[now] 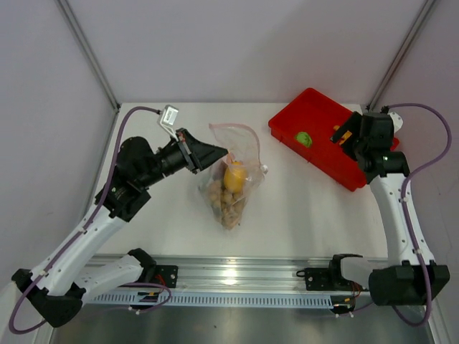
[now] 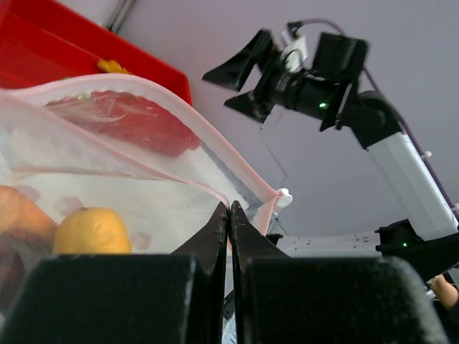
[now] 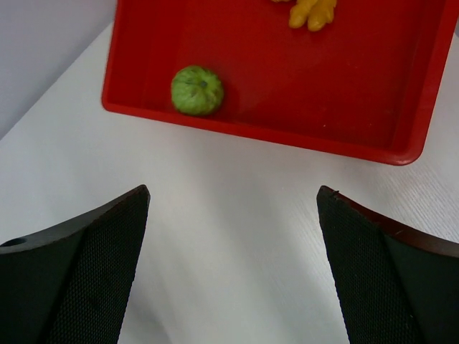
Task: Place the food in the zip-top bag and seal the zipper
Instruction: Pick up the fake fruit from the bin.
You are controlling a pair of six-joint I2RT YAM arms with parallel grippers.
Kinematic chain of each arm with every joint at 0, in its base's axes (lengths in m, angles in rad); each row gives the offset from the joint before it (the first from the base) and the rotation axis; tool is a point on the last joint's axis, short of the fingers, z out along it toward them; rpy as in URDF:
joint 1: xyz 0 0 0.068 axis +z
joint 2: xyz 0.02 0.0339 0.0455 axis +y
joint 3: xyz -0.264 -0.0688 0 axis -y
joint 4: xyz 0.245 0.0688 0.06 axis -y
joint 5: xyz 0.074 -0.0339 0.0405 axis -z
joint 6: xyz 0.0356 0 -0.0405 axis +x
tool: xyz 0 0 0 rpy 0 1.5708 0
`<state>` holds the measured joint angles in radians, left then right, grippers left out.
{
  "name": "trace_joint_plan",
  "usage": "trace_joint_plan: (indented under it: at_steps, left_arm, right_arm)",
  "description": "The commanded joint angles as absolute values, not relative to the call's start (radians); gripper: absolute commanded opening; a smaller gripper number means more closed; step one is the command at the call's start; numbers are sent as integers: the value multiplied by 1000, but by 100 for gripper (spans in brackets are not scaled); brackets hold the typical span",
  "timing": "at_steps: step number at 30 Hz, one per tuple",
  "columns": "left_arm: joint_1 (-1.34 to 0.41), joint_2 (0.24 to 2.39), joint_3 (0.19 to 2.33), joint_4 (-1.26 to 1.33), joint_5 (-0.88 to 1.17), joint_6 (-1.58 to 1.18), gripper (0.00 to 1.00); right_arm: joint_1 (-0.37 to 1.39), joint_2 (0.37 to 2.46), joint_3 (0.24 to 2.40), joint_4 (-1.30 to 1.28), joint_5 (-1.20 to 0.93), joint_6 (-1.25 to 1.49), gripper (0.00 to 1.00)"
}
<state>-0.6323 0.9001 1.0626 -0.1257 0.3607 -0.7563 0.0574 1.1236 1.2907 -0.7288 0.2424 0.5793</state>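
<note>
The clear zip-top bag (image 1: pixel 240 154) stands on the table (image 1: pixel 301 208), mouth up and open, its pinkish zipper (image 1: pixel 234 127) arching over it. Inside are a yellow-orange round fruit (image 1: pixel 234 175) and orange-brown lumpy pieces (image 1: pixel 226 204). My left gripper (image 1: pixel 217 153) is shut on the bag's left mouth edge. In the left wrist view the jaws (image 2: pixel 230 208) pinch the pink strip (image 2: pixel 179 172) near the white slider (image 2: pixel 284 198), and the fruit (image 2: pixel 91 230) shows through the plastic. My right gripper (image 1: pixel 346 136) is open and empty over the red tray's near rim; a green round food (image 3: pixel 197 90) and a yellow-orange piece (image 3: pixel 313 11) lie there.
The red tray (image 1: pixel 319 161) sits at the back right, angled, and also shows in the right wrist view (image 3: pixel 337 143). Bare table lies between the bag and the tray. The right arm (image 2: pixel 308 79) shows across from the bag in the left wrist view.
</note>
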Motion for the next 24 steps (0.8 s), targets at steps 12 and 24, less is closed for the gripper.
trace_joint_plan:
  at_steps: [12, 24]
  left_arm:
    - [-635, 1130, 1226, 26, 376, -606, 0]
    - [-629, 1233, 1174, 74, 419, -620, 1]
  right_arm:
    - [-25, 1731, 1527, -457, 84, 499, 99]
    - [-8, 2048, 1707, -423, -25, 542, 99]
